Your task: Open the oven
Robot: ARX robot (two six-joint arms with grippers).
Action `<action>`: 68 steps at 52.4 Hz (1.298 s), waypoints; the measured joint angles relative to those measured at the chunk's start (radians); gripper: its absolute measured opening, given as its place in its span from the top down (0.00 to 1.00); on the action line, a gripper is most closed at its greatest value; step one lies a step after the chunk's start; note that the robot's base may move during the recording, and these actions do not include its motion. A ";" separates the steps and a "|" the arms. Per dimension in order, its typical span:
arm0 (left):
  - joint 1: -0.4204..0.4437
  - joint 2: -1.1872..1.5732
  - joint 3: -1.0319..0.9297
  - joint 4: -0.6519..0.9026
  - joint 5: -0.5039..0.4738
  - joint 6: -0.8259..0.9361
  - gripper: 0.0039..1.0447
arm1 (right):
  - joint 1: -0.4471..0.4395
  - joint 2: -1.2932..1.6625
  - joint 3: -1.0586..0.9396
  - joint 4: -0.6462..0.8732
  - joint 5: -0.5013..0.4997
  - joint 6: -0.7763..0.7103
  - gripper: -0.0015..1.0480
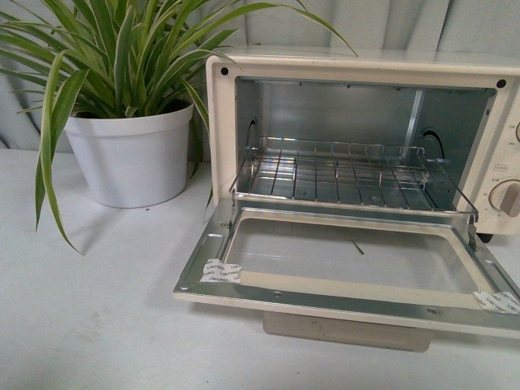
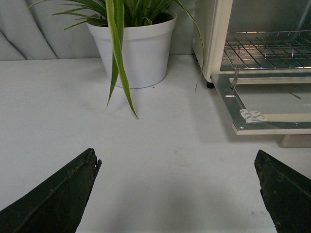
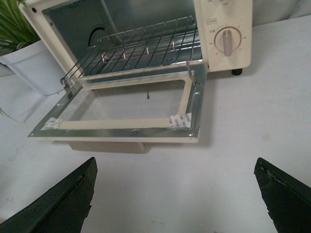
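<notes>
Two arms, and neither had anything in its grip at this point. Going left to right: the spider plant [image 1: 122, 49] in its white pot [image 1: 130, 154] sat on the bench [image 1: 89, 309] at the left, and the oven [image 1: 357, 138] stood just beside it, filling the middle and right of the front view.

Pretty sure the job was basically done here. The door [image 1: 349, 268] was dropped all the way down, lying about flat out over the bench with its glass window facing up, and the bar handle [image 1: 345, 331] was peeking out underneath the front edge. So my read was that the step in hand was the wrap-up, and the next move called for nothing more than keeping both arms clear of that door so it didn't get bumped.

Looks-wise: cream-white box, shiny metal inside, wire rack [image 1: 341, 172] sitting level in the cavity, a timer knob [image 1: 508, 197] on the right panel, and bits of white tape [image 1: 219, 271] on the door's front corners.

The left gripper [image 2: 177, 194] had its fingers [image 2: 58, 199] spread wide over bare bench, well short of the oven. The right gripper [image 3: 175, 194] was the same, fingers [image 3: 286, 194] wide apart, in front of the open door, touching nothing.
</notes>
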 joint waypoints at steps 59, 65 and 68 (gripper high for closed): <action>0.566 -0.261 -0.056 -0.112 0.475 -0.034 0.96 | -0.115 -0.116 -0.094 0.165 0.108 -0.266 0.99; 0.566 -0.261 -0.056 -0.112 0.475 -0.034 0.96 | -0.115 -0.116 -0.094 0.165 0.108 -0.266 0.99; 0.566 -0.261 -0.056 -0.112 0.475 -0.034 0.96 | -0.115 -0.116 -0.094 0.165 0.108 -0.266 0.99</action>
